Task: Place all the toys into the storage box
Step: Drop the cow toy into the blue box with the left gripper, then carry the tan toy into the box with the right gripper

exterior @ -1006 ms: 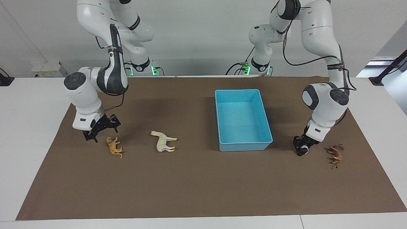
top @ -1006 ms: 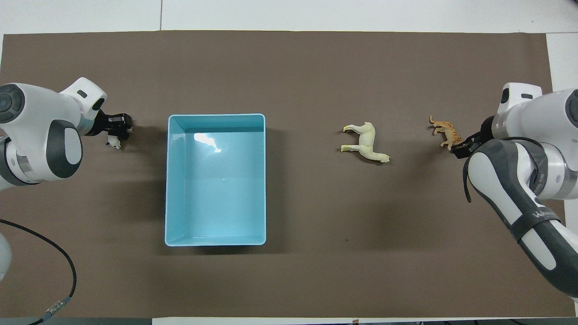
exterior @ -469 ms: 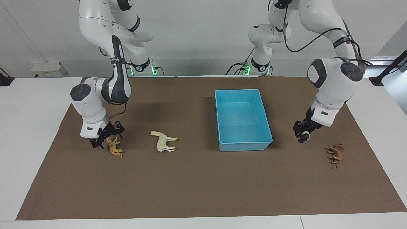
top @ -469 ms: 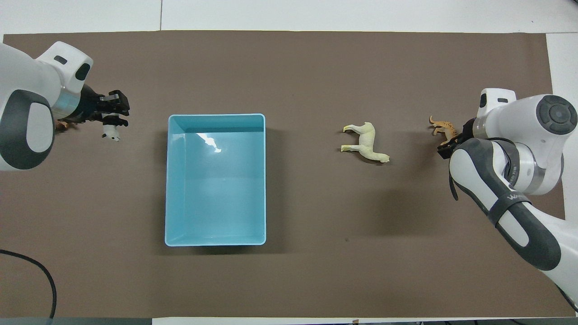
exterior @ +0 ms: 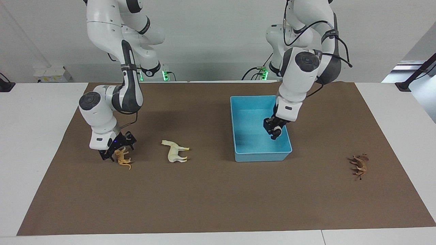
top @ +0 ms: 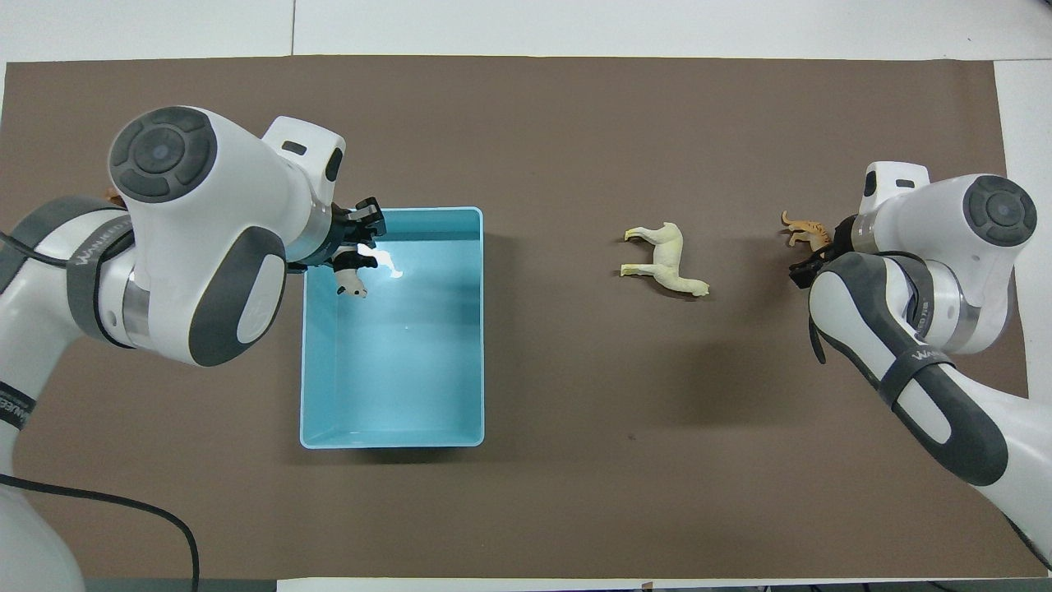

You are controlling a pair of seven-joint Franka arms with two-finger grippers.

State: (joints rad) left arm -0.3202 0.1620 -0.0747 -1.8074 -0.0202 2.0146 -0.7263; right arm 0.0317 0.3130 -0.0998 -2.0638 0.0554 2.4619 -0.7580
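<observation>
Two Franka arms at a counter (exterior: 41, 112) covered by a brown mat (exterior: 218, 197). The landmark is the light blue storage box (exterior: 238, 136), lidless and standing on the mat.

The left tool (exterior: 274, 130) hangs over the box interior, at the corner farthest from the robots toward the left arm's end, its fingers gripping the black-and-white panda (top: 352, 278), which is held in the air above the box floor.

The right tool (exterior: 115, 151) is low over the mat, well apart from the box toward the right arm's end, its fingers spread wide around the orange striped tiger (exterior: 123, 159), which lies on the mat.

The cream-white horse (exterior: 175, 151) lies on its side between the tiger and the box.

The reddish-brown animal (exterior: 359, 165) lies on the mat, well apart from the box toward the left arm's end.
</observation>
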